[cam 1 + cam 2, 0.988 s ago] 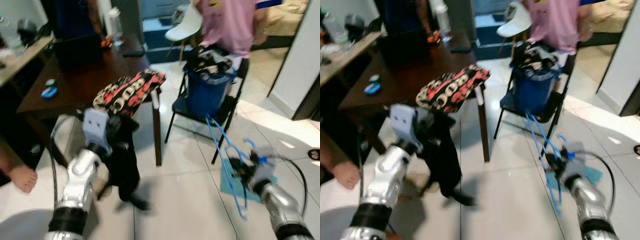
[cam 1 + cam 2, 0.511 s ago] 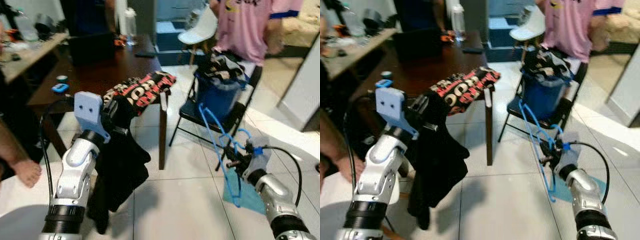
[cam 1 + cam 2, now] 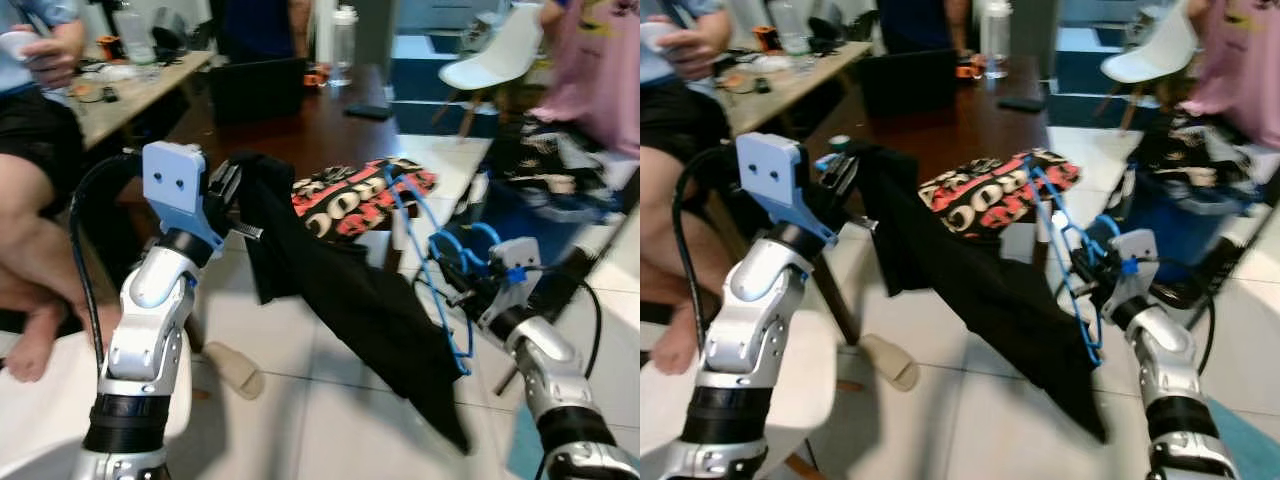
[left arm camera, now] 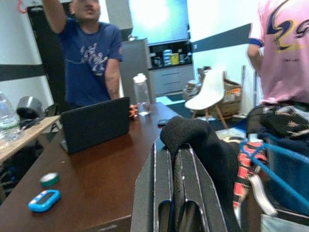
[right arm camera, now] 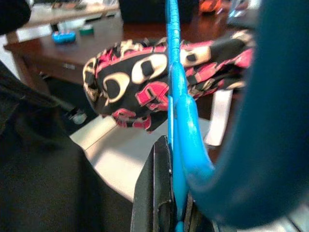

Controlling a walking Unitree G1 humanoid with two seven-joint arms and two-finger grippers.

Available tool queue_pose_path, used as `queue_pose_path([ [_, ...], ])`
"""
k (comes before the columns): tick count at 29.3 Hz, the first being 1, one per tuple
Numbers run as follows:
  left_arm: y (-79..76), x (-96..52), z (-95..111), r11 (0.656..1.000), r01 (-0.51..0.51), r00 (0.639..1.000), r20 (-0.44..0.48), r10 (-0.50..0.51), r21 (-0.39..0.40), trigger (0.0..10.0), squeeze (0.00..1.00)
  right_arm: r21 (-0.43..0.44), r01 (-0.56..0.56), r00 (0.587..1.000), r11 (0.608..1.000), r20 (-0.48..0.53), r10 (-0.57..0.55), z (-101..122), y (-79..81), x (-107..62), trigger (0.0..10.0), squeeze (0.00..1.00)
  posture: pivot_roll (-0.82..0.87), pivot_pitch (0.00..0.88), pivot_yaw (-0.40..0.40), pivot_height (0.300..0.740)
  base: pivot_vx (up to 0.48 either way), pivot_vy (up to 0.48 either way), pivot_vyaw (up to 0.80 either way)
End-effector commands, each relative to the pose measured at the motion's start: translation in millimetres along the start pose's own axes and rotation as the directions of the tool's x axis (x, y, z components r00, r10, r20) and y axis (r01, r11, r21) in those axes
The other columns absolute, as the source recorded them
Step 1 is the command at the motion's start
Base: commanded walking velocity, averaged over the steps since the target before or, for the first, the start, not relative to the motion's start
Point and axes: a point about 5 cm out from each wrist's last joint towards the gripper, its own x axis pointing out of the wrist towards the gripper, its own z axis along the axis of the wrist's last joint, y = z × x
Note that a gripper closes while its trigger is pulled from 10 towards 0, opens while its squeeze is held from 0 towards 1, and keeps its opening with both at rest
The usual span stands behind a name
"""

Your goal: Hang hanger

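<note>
While the left gripper [image 3: 232, 190] is pinching a black garment [image 3: 360, 300] between closed fingers, the right gripper [image 3: 455, 290] is clamping a blue hanger [image 3: 440, 275] beside the dark table [image 3: 300, 125]

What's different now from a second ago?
The left gripper has lifted the black garment, which hung limp by the table leg, and swung it across toward the right gripper; the cloth now reaches the blue hanger. The view has shifted too. Both grips stayed shut; the patterned cloth stayed on the table.
</note>
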Motion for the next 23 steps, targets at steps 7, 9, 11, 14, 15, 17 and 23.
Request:
queue_pose_path([
  [7, 8.7, 24.2, 45.0, 1.000, -0.009, 0.989, 0.149, 0.010, -0.012, 10.0, 0.00, 0.009, 0.083, 0.996, 0.997, 0.040, -0.083, 16.2, -12.8, 3.7, 10.0, 0.00, 0.02, 0.002, 0.005, 0.740, 0.364, 0.000, 0.00],
  [9, 12.3, 27.8, 54.3, 1.000, -0.015, 0.984, 0.178, 0.016, -0.009, 10.0, 0.00, 0.013, 0.086, 0.995, 0.996, 0.049, -0.087, 18.7, -13.4, 4.6, 10.0, 0.00, 0.02, 0.002, 0.005, 0.740, 0.371, 0.000, 0.00],
  [11, 18.4, 33.0, 70.7, 1.000, -0.026, 0.973, 0.229, 0.025, 0.002, 10.0, 0.00, 0.018, 0.090, 0.994, 0.996, 0.061, -0.091, 21.9, -14.2, 5.7, 10.0, 0.00, 0.02, 0.000, 0.002, 0.740, 0.375, 0.000, 0.00],
  [14, 25.3, 38.9, 97.3, 0.999, -0.043, 0.950, 0.309, 0.034, 0.023, 10.0, 0.00, 0.025, 0.090, 0.993, 0.996, 0.076, -0.091, 25.5, -15.2, 6.3, 10.0, 0.00, 0.02, 0.000, -0.001, 0.740, 0.369, 0.000, 0.00],
  [15, 25.3, 38.9, 97.3, 0.999, -0.043, 0.950, 0.309, 0.034, 0.023, 10.0, 0.00, 0.025, 0.090, 0.993, 0.996, 0.076, -0.091, 25.5, -15.2, 6.3, 10.0, 0.00, 0.02, 0.000, -0.001, 0.740, 0.371, 0.000, 0.00],
  [17, 28.8, 42.1, 117.5, 0.997, -0.052, 0.930, 0.365, 0.031, 0.049, 10.0, 0.00, 0.032, 0.089, 0.992, 0.996, 0.083, -0.091, 28.9, -15.8, 7.2, 10.0, 0.00, 0.03, 0.000, -0.004, 0.740, 0.368, 0.000, 0.00],
  [23, 21.1, 48.1, 139.3, 1.000, 0.003, 0.902, 0.431, -0.009, 0.015, 10.0, 0.00, 0.060, 0.086, 0.993, 0.994, 0.073, -0.091, 31.4, -17.2, 9.9, 10.0, 0.00, 0.03, 0.000, -0.008, 0.740, 0.379, 0.000, -0.40],
])
